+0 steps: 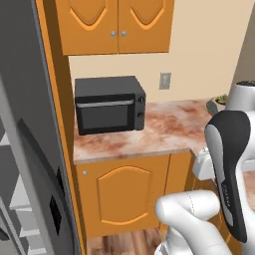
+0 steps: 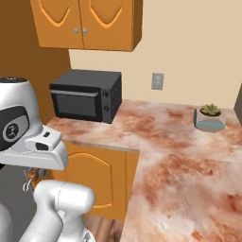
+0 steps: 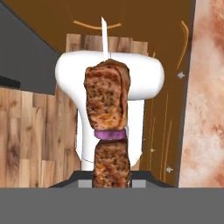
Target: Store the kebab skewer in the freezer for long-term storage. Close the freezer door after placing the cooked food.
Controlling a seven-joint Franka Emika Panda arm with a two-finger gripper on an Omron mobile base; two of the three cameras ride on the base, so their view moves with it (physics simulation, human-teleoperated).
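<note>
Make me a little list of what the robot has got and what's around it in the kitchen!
held food: kebab skewer, brown meat chunks with a purple slice between them, pale stick tip poking out
claw: shut on the kebab skewer
freezer door: standing open, grey, with a black dispenser panel
freezer: light grey shelves showing inside
counter: reddish marbled top
on the counter: black microwave, small potted plant
task so far: skewer not yet in the freezer
</note>
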